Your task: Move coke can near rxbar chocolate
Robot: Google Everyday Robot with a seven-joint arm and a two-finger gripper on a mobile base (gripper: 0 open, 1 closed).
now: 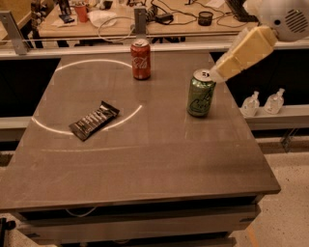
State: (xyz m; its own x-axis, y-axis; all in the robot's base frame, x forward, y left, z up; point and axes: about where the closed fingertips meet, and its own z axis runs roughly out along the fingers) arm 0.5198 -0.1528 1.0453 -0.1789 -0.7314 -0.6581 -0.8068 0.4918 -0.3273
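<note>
The coke can [140, 59] is red with white script and stands upright at the far middle of the table, on the rim of a white circle of light reflected in the top. The rxbar chocolate [94, 120], a flat black wrapper, lies at the left inside that circle, well apart from the can. My arm [246, 50] reaches in from the top right as a cream link slanting down to the left. My gripper [216, 74] is at its low end, just beside the top of the green can and far to the right of the coke can.
A green can [201, 93] stands upright at the right of the grey table [145, 164]. Two small clear bottles [263, 102] sit on a ledge beyond the right edge. A cluttered bench [145, 14] runs behind the table.
</note>
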